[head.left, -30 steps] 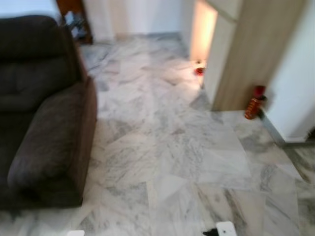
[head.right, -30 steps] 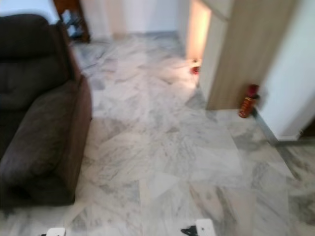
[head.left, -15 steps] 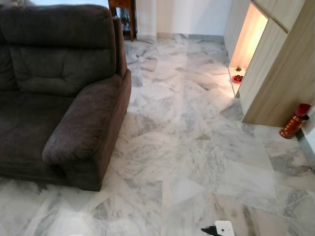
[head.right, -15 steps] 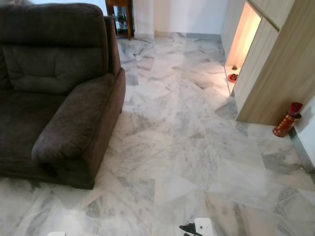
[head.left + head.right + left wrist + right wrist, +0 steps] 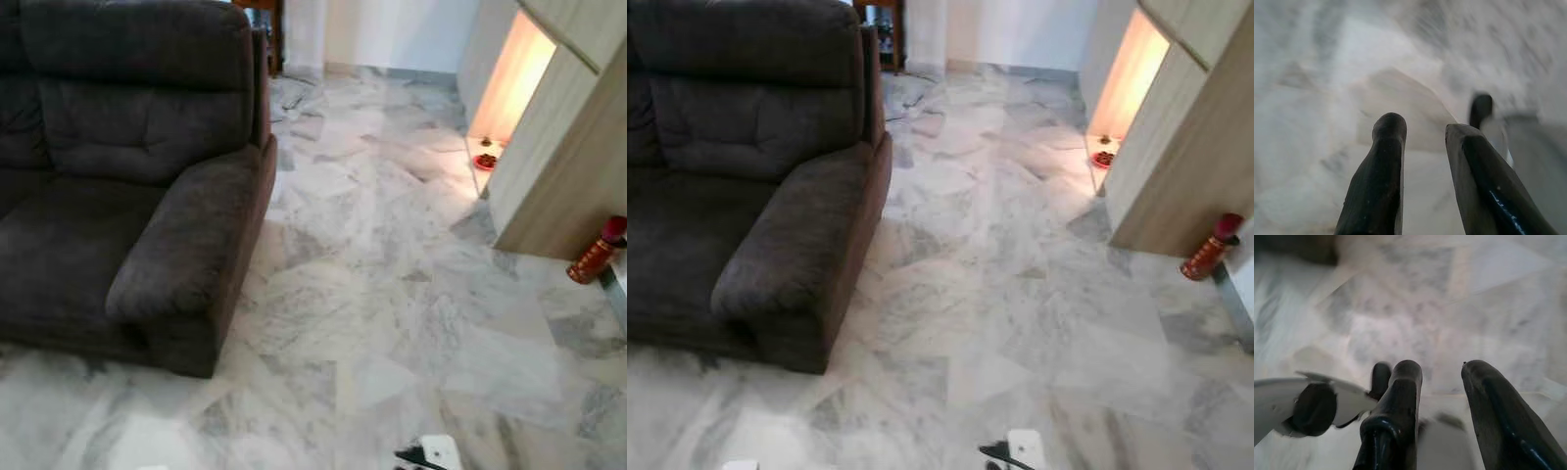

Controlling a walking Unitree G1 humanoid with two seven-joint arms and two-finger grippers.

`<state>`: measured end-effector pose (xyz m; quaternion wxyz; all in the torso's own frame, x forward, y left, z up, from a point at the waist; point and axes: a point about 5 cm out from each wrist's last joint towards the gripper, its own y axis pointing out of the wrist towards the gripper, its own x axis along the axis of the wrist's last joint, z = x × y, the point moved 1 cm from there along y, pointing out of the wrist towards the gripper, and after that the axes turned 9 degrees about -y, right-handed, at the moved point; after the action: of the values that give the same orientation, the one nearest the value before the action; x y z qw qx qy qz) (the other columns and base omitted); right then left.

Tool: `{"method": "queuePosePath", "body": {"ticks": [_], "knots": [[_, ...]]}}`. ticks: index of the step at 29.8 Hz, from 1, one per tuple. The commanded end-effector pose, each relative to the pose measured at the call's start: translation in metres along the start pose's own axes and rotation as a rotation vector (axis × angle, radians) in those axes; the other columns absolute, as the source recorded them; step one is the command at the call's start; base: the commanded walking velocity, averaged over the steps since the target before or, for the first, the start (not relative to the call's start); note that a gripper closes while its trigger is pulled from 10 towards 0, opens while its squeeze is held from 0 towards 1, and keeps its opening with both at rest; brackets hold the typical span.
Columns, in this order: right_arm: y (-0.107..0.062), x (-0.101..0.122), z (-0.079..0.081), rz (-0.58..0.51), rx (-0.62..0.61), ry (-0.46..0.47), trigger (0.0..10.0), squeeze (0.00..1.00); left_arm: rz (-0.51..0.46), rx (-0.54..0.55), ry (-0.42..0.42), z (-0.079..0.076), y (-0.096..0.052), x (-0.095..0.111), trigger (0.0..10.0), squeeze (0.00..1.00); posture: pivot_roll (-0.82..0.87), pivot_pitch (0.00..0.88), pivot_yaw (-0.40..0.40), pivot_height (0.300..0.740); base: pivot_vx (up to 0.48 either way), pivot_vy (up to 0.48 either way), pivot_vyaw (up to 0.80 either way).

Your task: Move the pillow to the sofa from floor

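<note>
Search phase. Left gripper and right gripper hang over the marble floor, each with its 2 fingers spread and holding nothing. At 9 o'clock stands the dark brown sofa, seat bare; at 3 o'clock a red canister beside the wooden cabinet. No pillow can be seen on the visible floor. Judged best practice: turn slowly and scan unseen floor before reaching.

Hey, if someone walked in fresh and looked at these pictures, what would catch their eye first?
Probably the big dark brown sofa on the robot's left, bulky against the pale grey-veined marble floor. Next, the warmly lit niche low in the wooden cabinet on the right, and the red cylindrical container standing on the floor by the cabinet's corner. Both grippers hang open over bare marble.
</note>
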<state>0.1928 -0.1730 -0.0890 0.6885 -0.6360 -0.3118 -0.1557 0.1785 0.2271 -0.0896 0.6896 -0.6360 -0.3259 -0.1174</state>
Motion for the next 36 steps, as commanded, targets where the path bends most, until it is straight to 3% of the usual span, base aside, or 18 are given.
{"method": "queuePosePath", "body": {"ticks": [1,4,36], "knots": [[-0.0016,-0.0036,-0.0036,0.010,-0.010,-0.002,10.0,0.00,0.068,0.020,-0.008,0.0060,-0.0041,-0.0205,10.0,0.00,0.01,0.117,0.026,0.740,0.000,0.469,0.80],[-0.0012,-0.0036,-0.0024,0.002,-0.016,0.068,10.0,0.00,0.071,0.022,-0.010,0.0068,-0.0044,-0.0217,10.0,0.00,0.01,0.118,0.026,0.740,0.000,0.467,0.00],[-0.0014,-0.0030,-0.0056,0.002,-0.033,0.097,10.0,0.00,0.068,0.020,-0.015,0.0059,-0.0047,-0.0229,10.0,0.00,0.01,0.128,0.027,0.740,0.000,0.472,0.00]]}}
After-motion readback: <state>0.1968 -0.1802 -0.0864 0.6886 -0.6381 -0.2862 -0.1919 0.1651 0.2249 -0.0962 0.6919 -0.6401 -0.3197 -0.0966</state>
